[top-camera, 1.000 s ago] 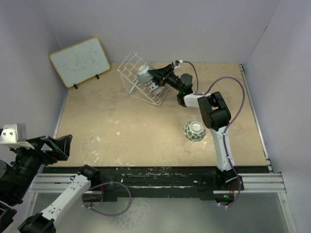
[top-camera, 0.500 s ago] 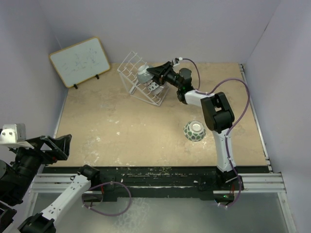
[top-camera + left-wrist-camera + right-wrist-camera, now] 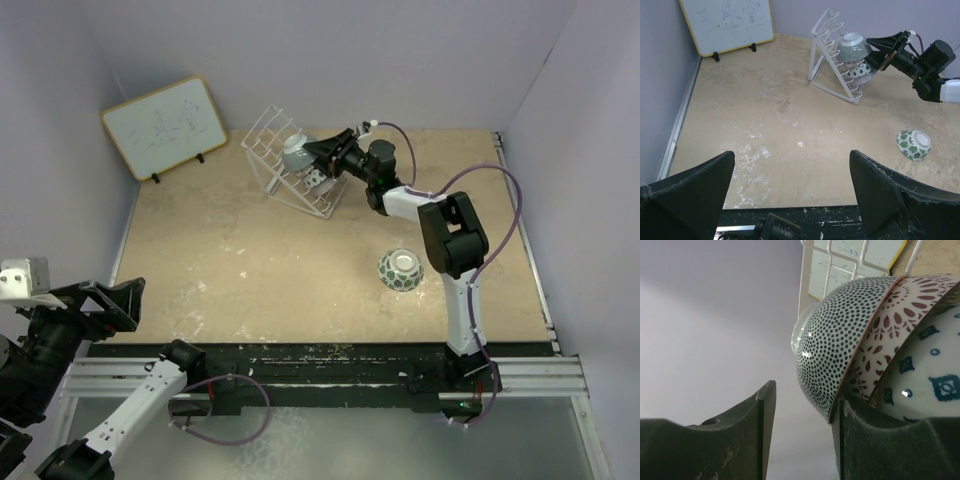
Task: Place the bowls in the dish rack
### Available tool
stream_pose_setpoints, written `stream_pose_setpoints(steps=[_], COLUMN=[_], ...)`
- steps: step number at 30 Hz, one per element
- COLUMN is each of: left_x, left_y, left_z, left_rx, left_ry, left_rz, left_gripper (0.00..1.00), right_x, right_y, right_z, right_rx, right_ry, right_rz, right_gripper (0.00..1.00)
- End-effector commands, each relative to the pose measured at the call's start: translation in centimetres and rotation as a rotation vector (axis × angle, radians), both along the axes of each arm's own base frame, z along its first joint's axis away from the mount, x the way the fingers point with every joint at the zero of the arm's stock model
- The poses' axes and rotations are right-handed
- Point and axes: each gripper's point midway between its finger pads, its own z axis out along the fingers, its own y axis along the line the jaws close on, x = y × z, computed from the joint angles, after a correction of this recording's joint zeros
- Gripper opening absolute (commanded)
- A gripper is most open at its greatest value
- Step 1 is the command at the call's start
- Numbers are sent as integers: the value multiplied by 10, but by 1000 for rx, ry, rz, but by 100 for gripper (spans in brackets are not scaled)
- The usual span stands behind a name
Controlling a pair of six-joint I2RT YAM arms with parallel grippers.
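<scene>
From above, the dish rack (image 3: 292,165) stands tilted at the far side of the table (image 3: 250,260), near the whiteboard (image 3: 165,127) that leans on the wall. A grey dotted bowl (image 3: 297,152) sits on edge high in the rack, with more patterned crockery just below it. The right claw (image 3: 318,150) reaches in from the right, its tips just beside that bowl. A green-and-white bowl (image 3: 400,268) lies alone on the table, well apart from the rack and close to the right arm's upright link. The left claw (image 3: 105,305) hangs at the near left corner, off the table edge.

The left wrist camera looks across the table between the left claw's (image 3: 791,156) two fingers (image 3: 695,195) – spread wide, holding nothing. Beyond them the rack (image 3: 827,55) carries the dotted bowl (image 3: 854,47) on top and a patterned one beneath; the right claw (image 3: 872,54) points at them from the right. The green-and-white bowl (image 3: 914,144) lies upside down.

The right wrist camera is pressed in close. The right claw (image 3: 802,400) is parted, with only bare wall in the gap. Just past its right-hand finger (image 3: 880,445) three bowls nest on edge – the dotted bowl (image 3: 835,350) in front, then a brown-and-white bowl (image 3: 880,340), then a blue-patterned bowl (image 3: 925,380). White rack wires (image 3: 832,252) cross above them.
</scene>
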Motion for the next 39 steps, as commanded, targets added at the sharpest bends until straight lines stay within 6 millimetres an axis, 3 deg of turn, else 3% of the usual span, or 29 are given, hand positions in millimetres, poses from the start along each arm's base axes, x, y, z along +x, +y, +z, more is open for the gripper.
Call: stream_pose_setpoints(steps=[1, 15, 26, 34, 39], left_x=[-3, -3, -5, -7, -7], left_y=[4, 3, 3, 3, 3], left_z=[6, 4, 6, 7, 7], left_rx=[-5, -18, -30, -39, -37], left_ry=[-29, -28, -35, -44, -45], left_rz=[7, 0, -1, -4, -3], left_gripper=[99, 99, 99, 99, 99], right_x=[-1, -9, -9, 4, 2], right_y=[-7, -22, -25, -24, -25], right_z=[-27, -35, -16, 19, 23], right_rx=[-108, -146, -173, -223, -228], right_ry=[86, 124, 104, 73, 68], right_rz=[-48, -68, -74, -79, -73], right_gripper=[49, 50, 50, 50, 50])
